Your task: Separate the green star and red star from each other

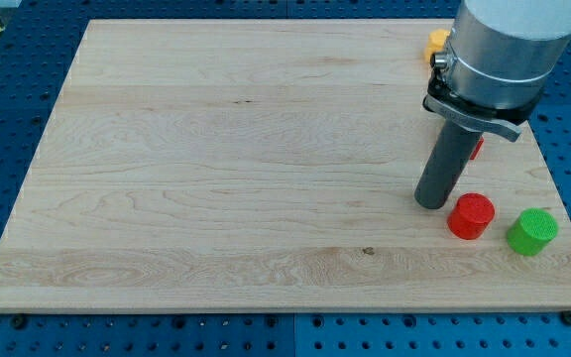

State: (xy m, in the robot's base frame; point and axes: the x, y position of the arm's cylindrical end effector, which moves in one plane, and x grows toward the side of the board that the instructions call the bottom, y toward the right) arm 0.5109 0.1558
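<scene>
My tip (430,203) rests on the wooden board (216,149) at the view's right. A red block (471,216), round-looking from here, sits just right of the tip, close to it or touching it. A green block (531,231) with a lumpy outline sits further right, a small gap from the red one, near the board's bottom right corner. A second red block (477,149) shows as a sliver behind the rod, mostly hidden, so its shape cannot be made out.
A yellow-orange block (437,42) sits near the board's top right edge, partly hidden by the arm's grey body (504,50). The board's right edge (563,188) runs close to the green block. Blue perforated table surrounds the board.
</scene>
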